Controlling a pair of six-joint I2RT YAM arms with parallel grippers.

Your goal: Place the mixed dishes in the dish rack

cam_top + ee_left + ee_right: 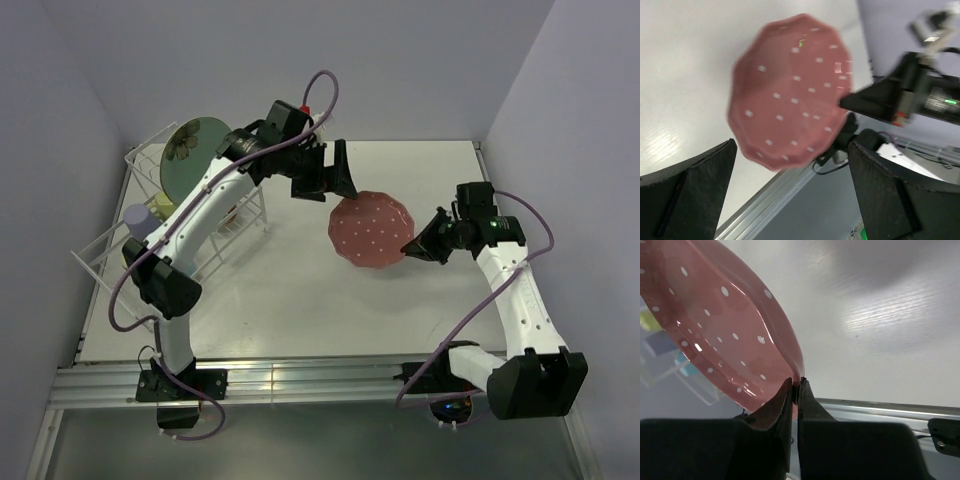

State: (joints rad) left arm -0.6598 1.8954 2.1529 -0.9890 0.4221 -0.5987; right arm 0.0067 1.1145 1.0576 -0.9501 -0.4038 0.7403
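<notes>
A robot lab cell: a white desk (pixel 300 310) boxed in by plain lilac walls (pixel 60 150), two cabled arms (pixel 195 225) bolted to an aluminium rail (pixel 300 378) at its near edge.

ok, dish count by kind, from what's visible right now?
Plates: 2 (mint-green flower plate, pink dotted plate)
Cups: 1 (lavender cup)
Mugs: 1 (yellow mug, partly hidden)
Other dishes: 2 (light-blue dish, orange-brown dish, partly hidden)
Total: 6 visible; more may be hidden.
</notes>
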